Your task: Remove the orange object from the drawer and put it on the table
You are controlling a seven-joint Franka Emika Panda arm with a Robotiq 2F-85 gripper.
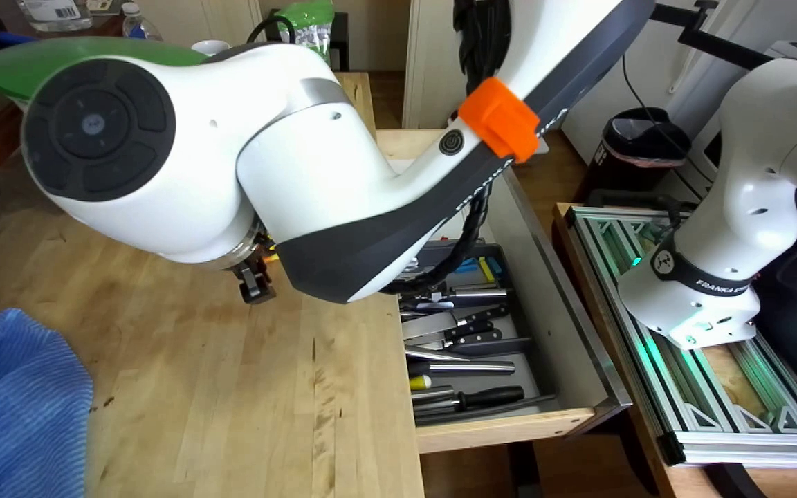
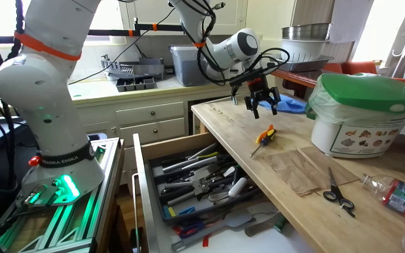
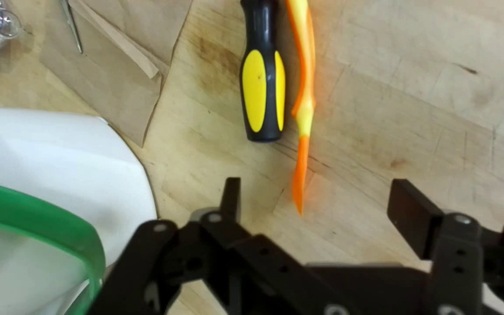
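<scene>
I find the worktop (image 1: 232, 387) serving as set-down place, as ordered. The drawer (image 1: 502, 430) stands open from under one edge, presumably for my access. My claw (image 3: 317, 201) hangs above the worktop, spread wide and gripping nothing, which I judge suits a clean release. A screwdriver (image 3: 256, 92) lies with its tip near that edge. Just beside its handle, on the worktop, rests the orange object (image 3: 305, 105), apparently delivered; contact undetermined.
</scene>
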